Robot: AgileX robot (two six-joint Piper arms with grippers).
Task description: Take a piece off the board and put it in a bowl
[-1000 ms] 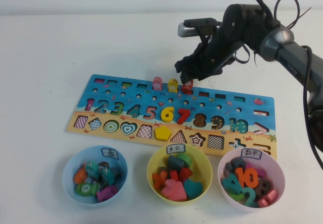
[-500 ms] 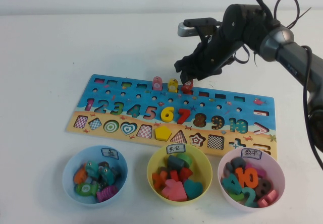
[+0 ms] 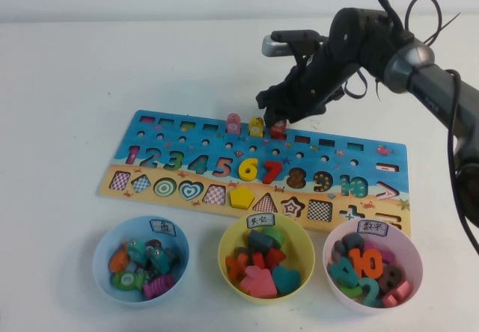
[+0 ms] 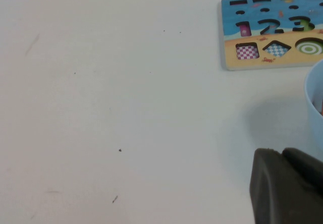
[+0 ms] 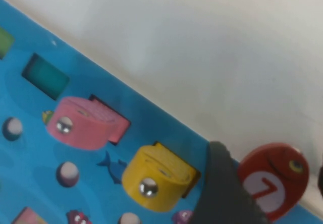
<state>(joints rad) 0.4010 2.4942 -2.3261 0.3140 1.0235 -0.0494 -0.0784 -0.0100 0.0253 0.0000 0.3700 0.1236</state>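
Red piece (image 3: 278, 129) upright on board (image 3: 179, 160), white table (image 3: 90, 70); right hand (image 3: 271, 117) spread around it; left hand (image 4: 287, 186) state unclear.

Right gripper (image 3: 274, 117) low over table's far side, jaws apart (wrist bent down); left gripper (image 4: 287, 186) parked.

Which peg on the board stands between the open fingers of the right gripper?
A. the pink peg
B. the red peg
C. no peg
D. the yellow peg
B: in the right wrist view one dark finger stands between the yellow peg and the red peg, so the open right gripper straddles the red one at the far edge of the board.
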